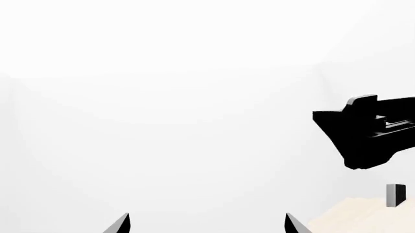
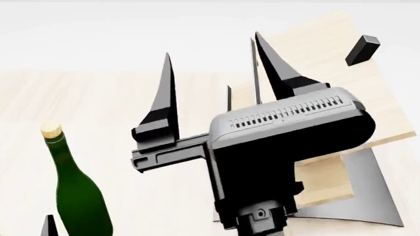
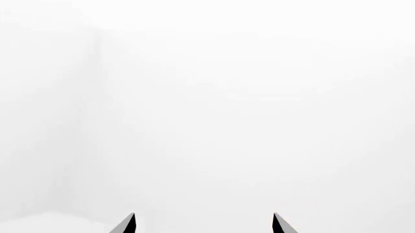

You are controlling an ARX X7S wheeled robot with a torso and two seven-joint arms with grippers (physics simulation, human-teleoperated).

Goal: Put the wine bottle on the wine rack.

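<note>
The wine bottle (image 2: 78, 196) stands upright at the head view's lower left: dark green glass, tan cork. The wine rack (image 2: 328, 59), tilted light wood slabs on a curved grey base (image 2: 377, 196), is at the right, partly hidden behind my right gripper. A corner of its wood shows in the left wrist view (image 1: 363, 216). My right gripper (image 2: 211, 44) is raised in front of the camera, open and empty, between bottle and rack; it also shows in its own wrist view (image 3: 203, 215). My left gripper (image 1: 207, 216) is open and empty. Only one left fingertip (image 2: 49, 227) shows beside the bottle.
The bottle and rack stand on a pale wood table (image 2: 98, 98). A small dark block (image 2: 362, 49) sits at the rack's upper slab and shows in the left wrist view (image 1: 395, 194). Both wrist views face blank white surroundings.
</note>
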